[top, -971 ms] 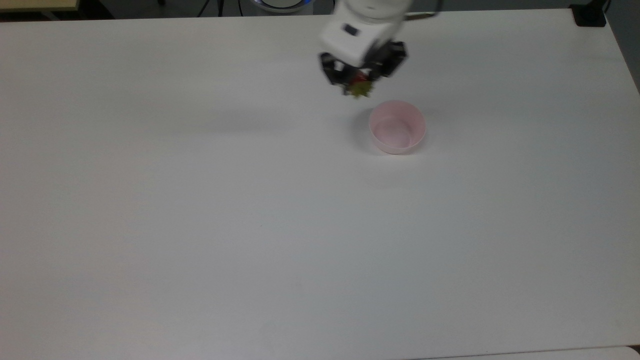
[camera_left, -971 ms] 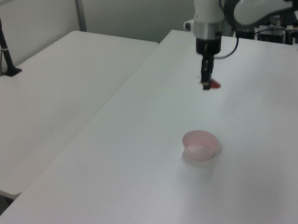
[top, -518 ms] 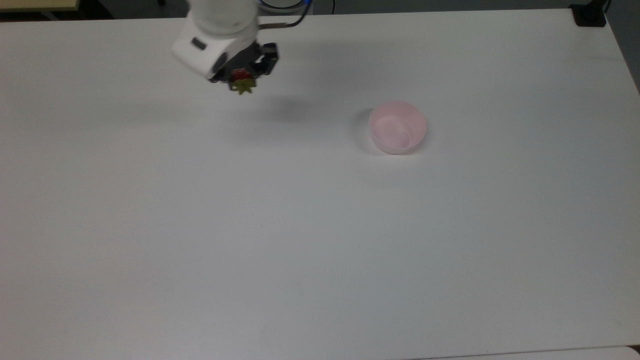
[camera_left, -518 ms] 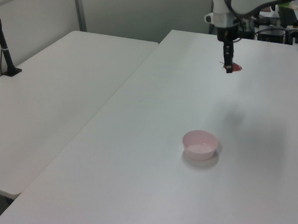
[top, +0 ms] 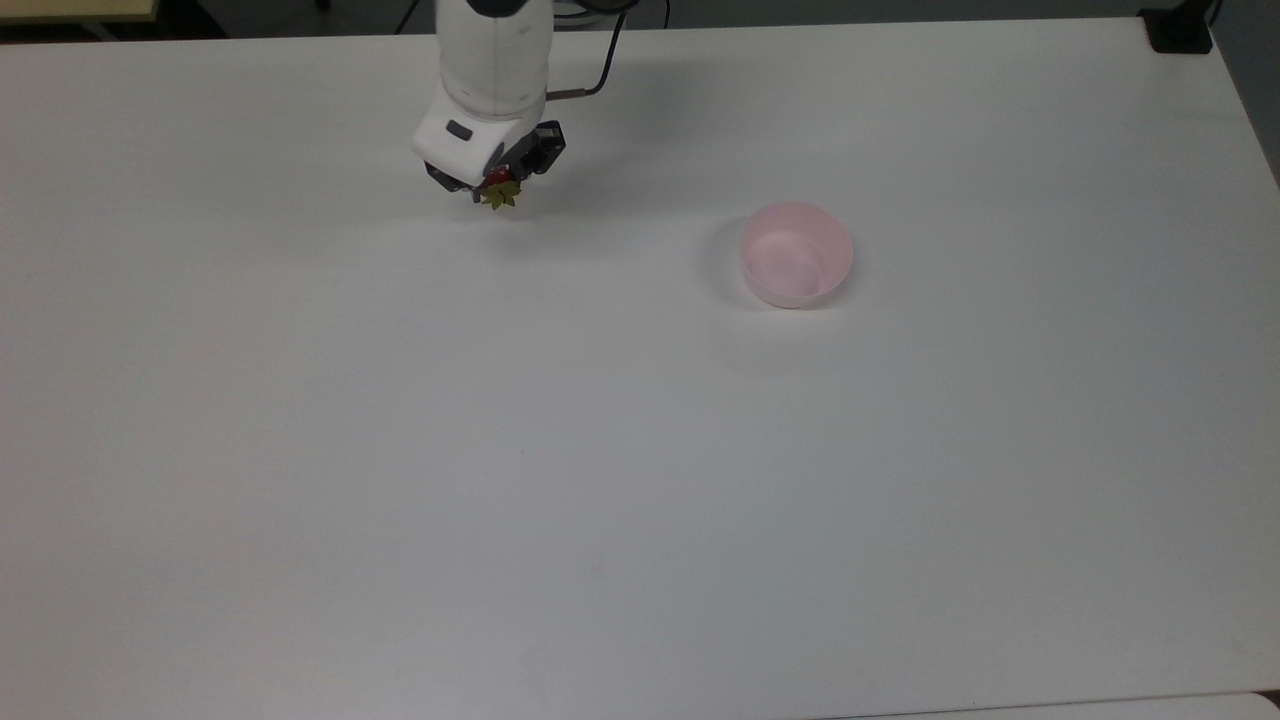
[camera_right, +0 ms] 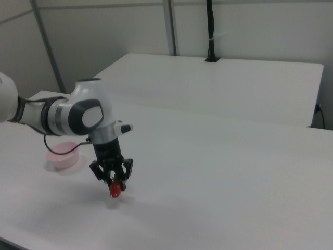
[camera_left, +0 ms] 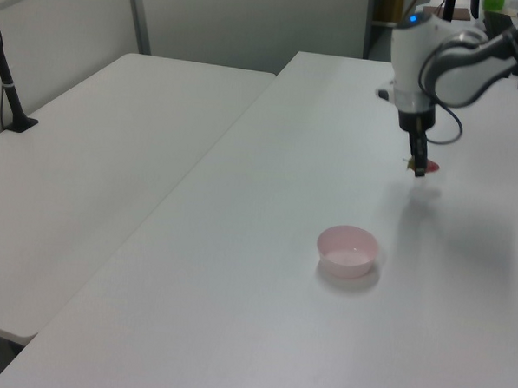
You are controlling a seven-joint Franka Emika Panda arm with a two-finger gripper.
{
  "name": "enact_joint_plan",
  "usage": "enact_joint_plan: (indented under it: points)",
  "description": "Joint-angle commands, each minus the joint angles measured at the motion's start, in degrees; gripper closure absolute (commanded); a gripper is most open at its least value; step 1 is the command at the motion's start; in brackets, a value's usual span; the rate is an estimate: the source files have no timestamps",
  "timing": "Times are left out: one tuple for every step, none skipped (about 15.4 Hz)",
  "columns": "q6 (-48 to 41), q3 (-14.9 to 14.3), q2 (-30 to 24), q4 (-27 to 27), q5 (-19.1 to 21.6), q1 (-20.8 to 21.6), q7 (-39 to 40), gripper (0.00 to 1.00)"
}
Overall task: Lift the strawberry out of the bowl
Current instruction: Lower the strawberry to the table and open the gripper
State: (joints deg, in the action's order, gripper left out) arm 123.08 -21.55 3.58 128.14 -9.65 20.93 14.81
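Red and glossy, the strawberry (camera_right: 115, 190) is held between the fingers of the end effector (camera_right: 116, 183), which are closed onto it from either side. In the right view the fruit hangs straight below the fingertips, its long axis close to vertical, with its faint shadow on the white worktop (top: 640, 500) just beneath; it appears to be near the surface, though contact cannot be confirmed. In the top view the green leafy cap is seen projecting from under the end effector (top: 497, 186), toward the top view's bottom. The strawberry (camera_left: 421, 169) is likewise seen at the fingertips in the left view, as a small red spot.

The pale pink bowl (top: 796, 254) stands well apart, toward the top view's right of the end effector, and nothing is seen inside it. The removal of the fruit from the bowl is therefore judged complete. Any coming move is judged to turn on the short vertical gap between strawberry and worktop.
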Motion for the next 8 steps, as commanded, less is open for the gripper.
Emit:
enact_joint_plan:
  points:
    - [4.0,-0.3,-1.3,4.8,-2.2,0.8,-2.6,0.85]
    - [4.0,-0.3,-1.0,4.8,-2.2,1.3,-2.6,0.77]
    - [4.0,-0.3,-0.7,4.8,-2.2,1.5,-2.6,0.64]
    - [3.8,-0.3,-0.4,4.8,-2.2,1.5,-2.7,0.29]
    - [3.7,-0.3,-0.3,4.8,-2.2,1.5,-3.5,0.00]
    - [3.6,-0.3,-0.5,4.5,-2.2,1.5,-5.1,0.00]
    - [3.2,-0.3,-0.8,3.9,-2.2,1.5,-6.7,0.00]
    - [2.5,-0.3,-1.1,3.0,-2.2,1.5,-8.9,0.00]
